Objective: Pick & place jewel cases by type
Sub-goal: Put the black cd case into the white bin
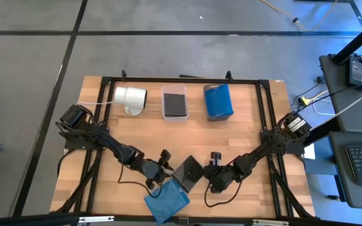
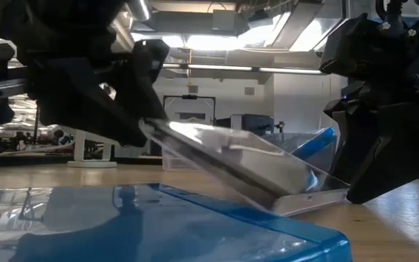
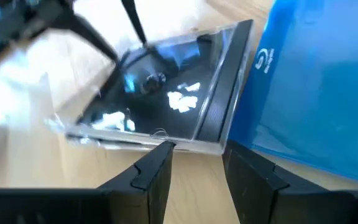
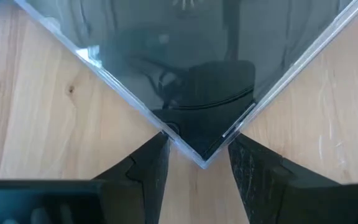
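Note:
A dark jewel case [image 1: 189, 173] with a clear lid stands tilted between my two grippers near the table's front middle. Its low edge [image 2: 318, 198] rests on the wood and its high edge [image 2: 151, 127] is at my left gripper [image 1: 163, 168], whose fingers stand apart. My right gripper [image 1: 213, 173] is part open around the case's opposite corner. A translucent blue jewel case [image 1: 166, 199] lies flat at the front edge, just beside the dark one [image 3: 166, 99]. My left gripper meets the dark case's raised edge [image 3: 194, 147] with its two fingertips [image 3: 163, 154], coming slantwise down from the table's left. The edge lies across both tips and bare wood shows in the gap between them; whether anything is pinched I cannot tell. My right gripper has one corner of the dark case [image 4: 201, 157] wedged between its two fingers [image 4: 148, 163], each finger against one of the edges that meet there. It comes slanting down from the table's right. That side of the case is low, on the table.
Along the far side stand a white cylinder [image 1: 131, 98], a clear tray bin [image 1: 175, 113] with dark cases in it and a blue tray bin [image 1: 219, 115]. Bare wood lies between the bins and the grippers.

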Robot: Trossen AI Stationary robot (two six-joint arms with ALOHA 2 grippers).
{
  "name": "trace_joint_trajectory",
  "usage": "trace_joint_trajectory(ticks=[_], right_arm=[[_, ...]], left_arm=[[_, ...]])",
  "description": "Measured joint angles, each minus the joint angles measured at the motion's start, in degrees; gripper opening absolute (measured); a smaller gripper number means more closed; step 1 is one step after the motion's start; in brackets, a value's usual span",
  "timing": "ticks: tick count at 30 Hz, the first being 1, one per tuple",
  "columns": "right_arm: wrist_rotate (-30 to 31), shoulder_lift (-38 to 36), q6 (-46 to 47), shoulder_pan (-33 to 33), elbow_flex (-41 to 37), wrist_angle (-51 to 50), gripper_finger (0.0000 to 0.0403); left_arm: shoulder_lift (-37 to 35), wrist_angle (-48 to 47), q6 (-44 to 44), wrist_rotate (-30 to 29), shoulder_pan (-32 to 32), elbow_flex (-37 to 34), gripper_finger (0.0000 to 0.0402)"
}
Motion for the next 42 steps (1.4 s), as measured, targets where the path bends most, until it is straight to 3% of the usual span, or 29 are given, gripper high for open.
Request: trace_joint_trajectory(ticks=[12,26,32,42], right_arm=[[1.93,0.28,-3.18,-0.52,-0.02,2.71,0.0167],[0.84,0.24,-4.16,-1.18,0.00,2.50,0.0167],[0.72,0.24,-5.83,-1.31,0.02,2.59,0.0167],[0.68,0.24,-6.37,-1.31,0.02,2.67,0.0167]], left_arm=[[-0.09,9.69,13.67,-4.69,-1.01,0.32,0.0141],[-0.01,9.13,14.69,-9.49,-1.05,0.19,0.0141],[0.07,8.93,14.75,-15.10,-1.38,0.10,0.0141],[0.07,8.95,15.03,-14.83,-1.40,0.06,0.0141]])
